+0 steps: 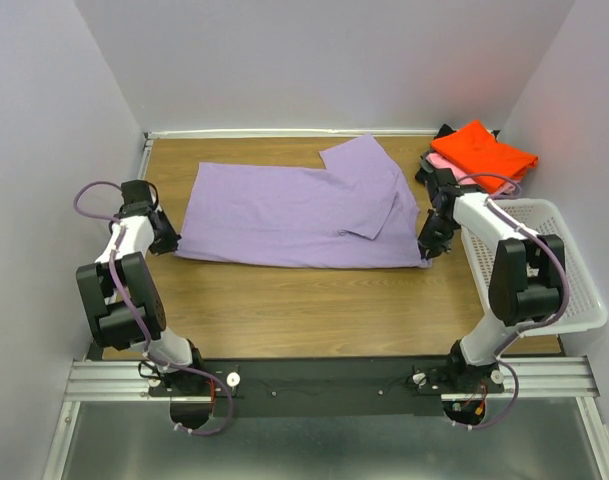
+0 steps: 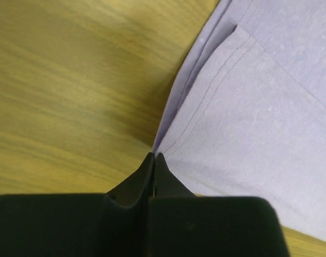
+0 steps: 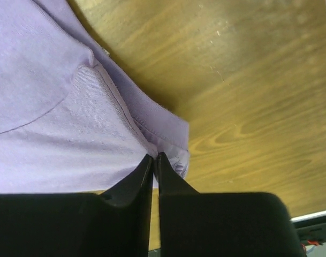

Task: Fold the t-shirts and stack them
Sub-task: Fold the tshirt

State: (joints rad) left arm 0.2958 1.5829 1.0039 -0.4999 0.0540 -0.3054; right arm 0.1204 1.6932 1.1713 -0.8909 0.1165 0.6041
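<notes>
The lavender-purple t-shirt [image 1: 294, 210] lies spread across the wooden table, one sleeve folded over on its right half. My left gripper [image 1: 172, 240] is shut on the shirt's near-left corner; the left wrist view shows the hemmed cloth [image 2: 259, 107] pinched at the gripper's [image 2: 153, 156] fingertips. My right gripper [image 1: 425, 250] is shut on the near-right corner; the right wrist view shows the shirt's hem [image 3: 71, 123] clamped by the gripper [image 3: 154, 157]. An orange-red folded shirt [image 1: 489, 150] lies on a pink one [image 1: 439, 160] and a dark grey one [image 1: 446, 131] at the back right.
A white plastic mesh basket [image 1: 544, 260] stands at the right edge, beside my right arm. The table [image 1: 314, 310] has white walls at its back and sides.
</notes>
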